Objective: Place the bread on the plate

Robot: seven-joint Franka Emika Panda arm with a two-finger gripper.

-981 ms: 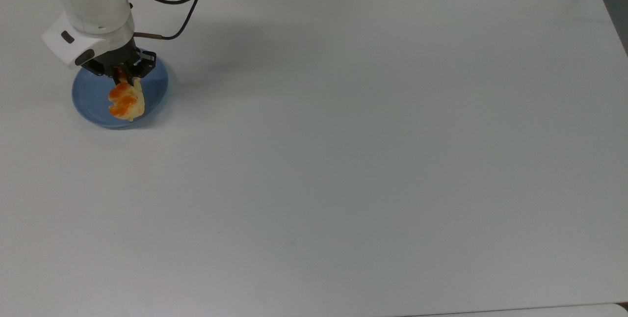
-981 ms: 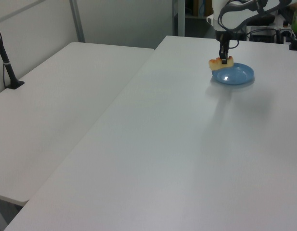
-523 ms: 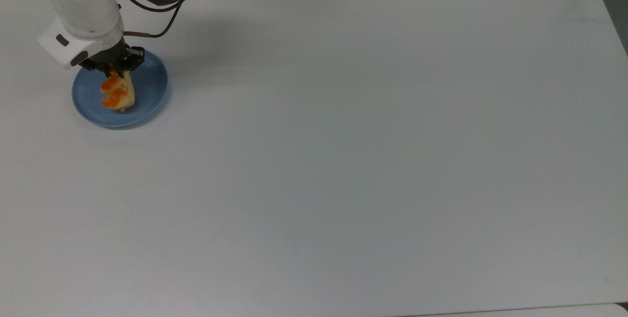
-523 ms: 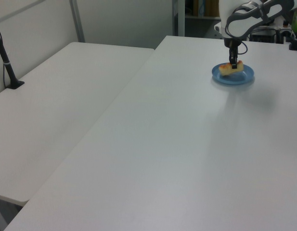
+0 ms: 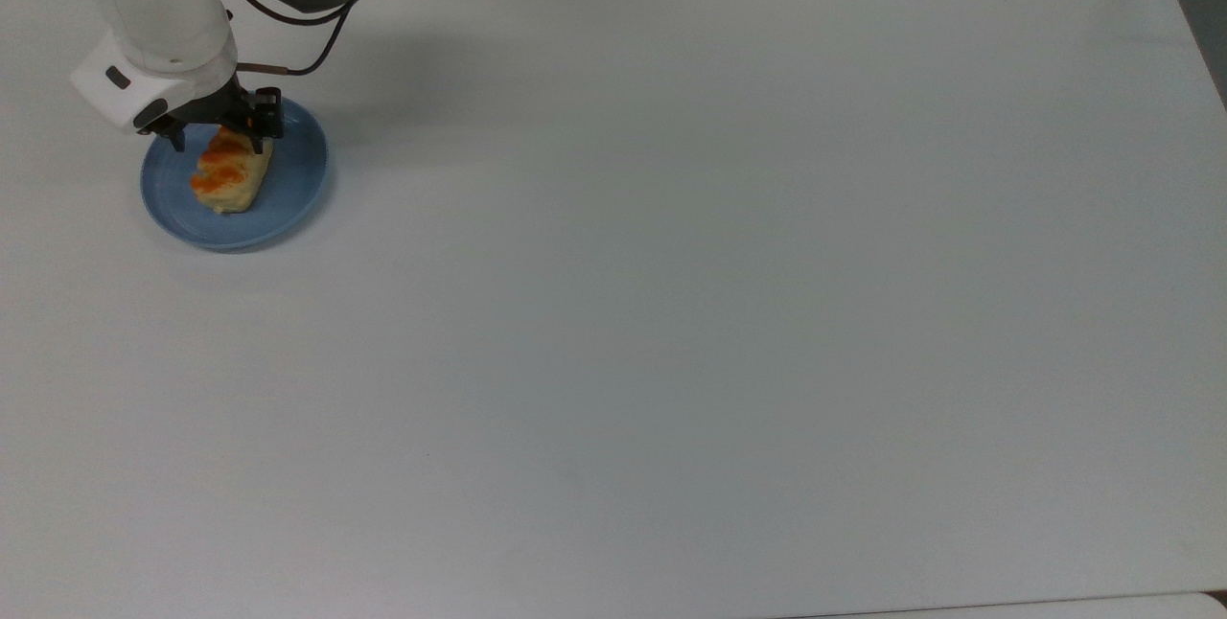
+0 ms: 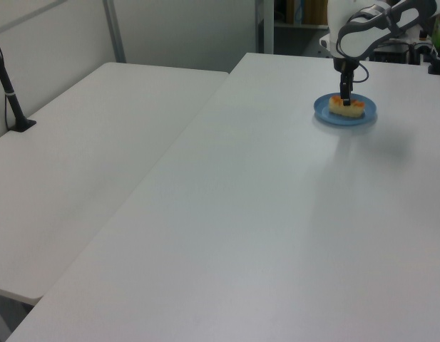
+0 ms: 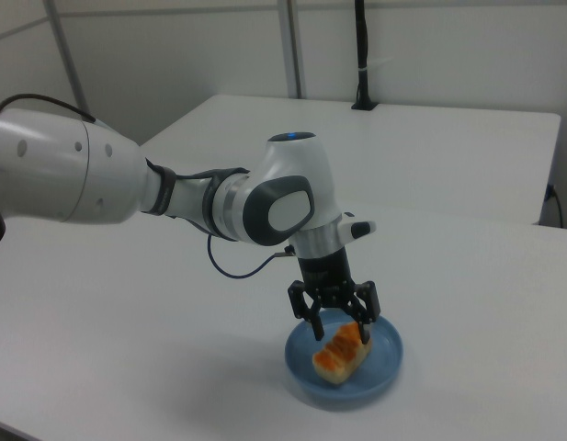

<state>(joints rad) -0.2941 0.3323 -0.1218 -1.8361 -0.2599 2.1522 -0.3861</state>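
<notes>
The gripper (image 7: pixel 339 332) is seen with its black jaws spread apart, straddling the far end of the bread (image 7: pixel 340 354) rather than clamping it; whether a fingertip brushes the crust cannot be told. The bread (image 5: pixel 228 174), a small oblong cream loaf striped with orange-brown glaze, is shown lying on the plate (image 5: pixel 288 188), a round light blue dish with a shallow raised rim and faint rings. The plate (image 6: pixel 366 112) is set on the smooth white bench (image 5: pixel 671 264), at the top view's far left. In the left view the gripper (image 6: pixel 344 97) is pictured directly above the bread (image 6: pixel 347 107).
</notes>
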